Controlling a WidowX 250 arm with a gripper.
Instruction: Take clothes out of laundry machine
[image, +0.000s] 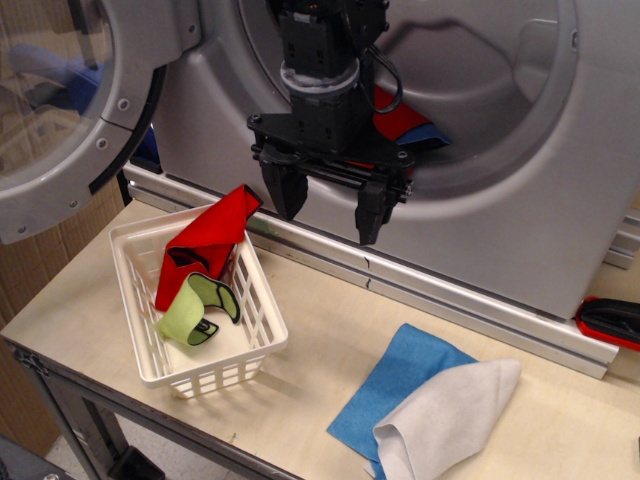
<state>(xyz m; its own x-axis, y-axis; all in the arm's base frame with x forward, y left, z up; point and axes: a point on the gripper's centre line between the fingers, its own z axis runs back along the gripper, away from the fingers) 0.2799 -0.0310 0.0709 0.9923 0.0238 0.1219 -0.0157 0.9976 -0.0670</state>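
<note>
The grey laundry machine (520, 220) fills the back, its round door (60, 110) swung open at the left. In the drum mouth lie a red cloth (402, 118) and a darker blue one (432, 136) behind my arm. My gripper (329, 208) hangs open and empty in front of the drum's lower rim, fingers pointing down. A white basket (262, 318) stands at the left on the table. It holds a bright red cloth (205, 240) draped over its back rim and a lime-green piece (190, 318).
A light-blue sheet (395, 385) with a white cloth (445, 415) on it lies on the table at the front right. A red and black tool (610, 320) lies at the far right by the machine's base. The table's front edge runs close below the basket.
</note>
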